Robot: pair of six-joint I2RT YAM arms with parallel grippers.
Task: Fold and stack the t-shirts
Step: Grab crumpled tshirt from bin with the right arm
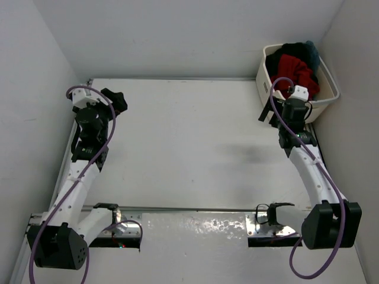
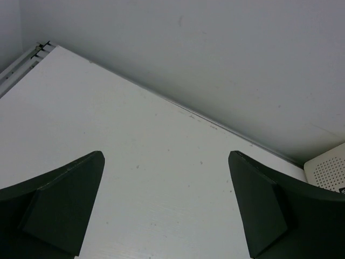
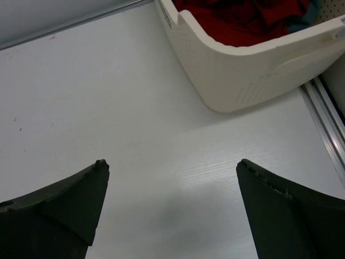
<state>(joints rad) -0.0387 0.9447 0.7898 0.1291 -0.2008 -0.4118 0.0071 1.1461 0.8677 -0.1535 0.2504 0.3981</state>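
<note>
At the far right corner of the white table [image 1: 189, 148], we see from above a cream perforated plastic tub [image 1: 327, 102] heaped with crumpled soft t-shirts [image 1: 296, 68] in red, black and blue-grey. Our right wrist view shows the right gripper [image 3: 172, 164] spread wide and holding nothing just near of the tub's wall, with mostly red cloth above the rim. The left gripper [image 2: 166, 156], equally wide and empty at the far left, catches only a corner of the tub.

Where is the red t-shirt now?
Top view: the red t-shirt lies inside the cream tub at the far right corner of the table, near the right gripper.
</note>
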